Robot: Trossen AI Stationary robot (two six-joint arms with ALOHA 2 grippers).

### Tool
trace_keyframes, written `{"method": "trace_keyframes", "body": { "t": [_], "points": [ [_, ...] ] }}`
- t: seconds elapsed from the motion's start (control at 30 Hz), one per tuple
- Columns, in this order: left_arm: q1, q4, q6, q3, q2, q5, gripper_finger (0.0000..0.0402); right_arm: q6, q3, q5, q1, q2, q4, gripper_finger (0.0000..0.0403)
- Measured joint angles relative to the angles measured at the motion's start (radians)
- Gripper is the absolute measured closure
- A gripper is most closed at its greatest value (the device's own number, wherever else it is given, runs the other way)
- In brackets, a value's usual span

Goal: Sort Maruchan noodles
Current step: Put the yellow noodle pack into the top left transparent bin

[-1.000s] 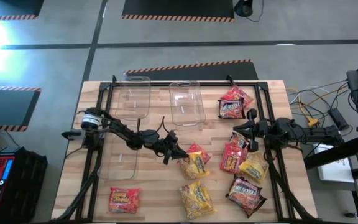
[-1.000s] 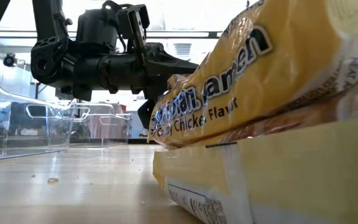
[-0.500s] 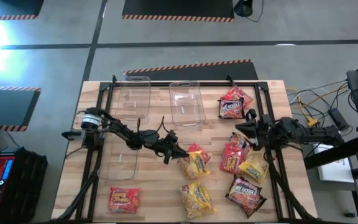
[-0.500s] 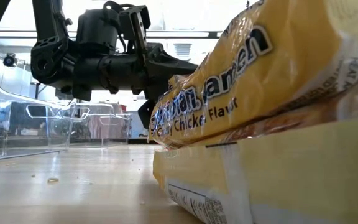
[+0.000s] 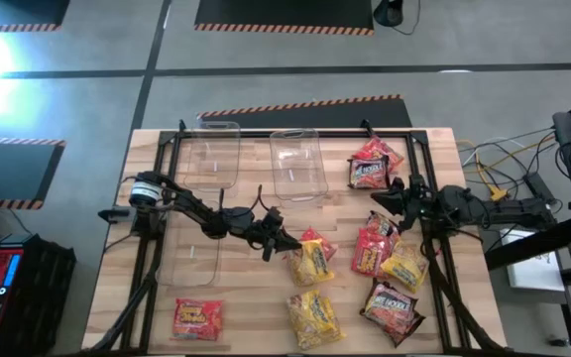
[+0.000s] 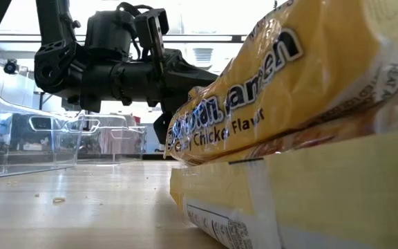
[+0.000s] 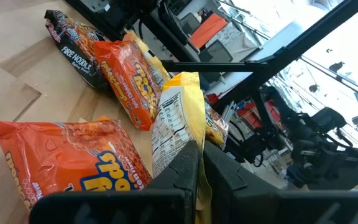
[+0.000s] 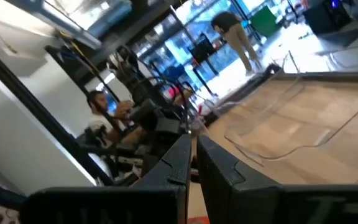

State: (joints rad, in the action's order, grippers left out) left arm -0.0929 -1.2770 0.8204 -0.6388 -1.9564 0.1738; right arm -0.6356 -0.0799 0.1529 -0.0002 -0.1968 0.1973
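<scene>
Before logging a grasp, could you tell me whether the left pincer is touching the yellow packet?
Touching. In the left wrist view the left pincer is shut on the yellow packet's edge.

Left gripper (image 5: 287,245): black, closed on yellow packet (image 7: 178,118), white nutrition panel with black print showing in wrist view. Just beside its fingers: red-orange packet (image 7: 73,158), yellow and white lettering. Beyond held packet: second red-orange packet (image 7: 128,78); dark packet (image 7: 76,46), orange-white lettering. Right gripper (image 5: 393,198): black. Near it: red packet with dark panel (image 5: 372,165). Bins (image 5: 298,164): clear. Table (image 5: 246,302): pale wood planks, black frame rails. Floor: grey, black mats with orange-black striped edges.
</scene>
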Motion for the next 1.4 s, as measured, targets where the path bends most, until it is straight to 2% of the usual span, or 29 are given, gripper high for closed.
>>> {"method": "trace_keyframes", "body": {
  "t": [0.27,0.5,0.6,0.73,0.9,0.97,1.17,1.4],
  "points": [
    [0.002,0.002,0.000,0.000,0.000,-0.003,0.0401,-0.030,-0.116,-0.005,0.000,-0.232,-0.055,0.0385],
    [0.002,0.010,0.000,0.000,0.000,-0.002,0.0401,-0.096,-0.224,-0.128,0.000,-0.408,-0.050,0.0385],
    [0.002,0.013,0.000,0.000,0.000,-0.002,0.0402,-0.151,-0.281,-0.127,0.000,-0.476,-0.053,0.0385],
    [0.002,0.015,0.002,0.000,0.000,-0.002,0.0402,-0.109,-0.373,-0.131,0.000,-0.565,-0.058,0.0385],
    [-0.002,0.020,0.008,0.000,0.000,-0.002,0.0402,-0.093,-0.504,-0.134,0.002,-0.661,-0.347,0.0385],
    [-0.002,0.023,0.008,0.000,0.000,-0.002,0.0402,-0.082,-0.536,-0.132,0.017,-0.691,-0.409,0.0385],
    [-0.002,0.032,0.008,0.000,0.000,-0.002,0.0402,-0.111,-0.539,-0.195,0.087,-0.785,-0.348,0.0377],
    [-0.002,0.032,0.008,0.001,0.000,-0.002,0.0402,-0.123,-0.539,-0.179,0.179,-0.914,-0.261,0.0319]
  ]
}}
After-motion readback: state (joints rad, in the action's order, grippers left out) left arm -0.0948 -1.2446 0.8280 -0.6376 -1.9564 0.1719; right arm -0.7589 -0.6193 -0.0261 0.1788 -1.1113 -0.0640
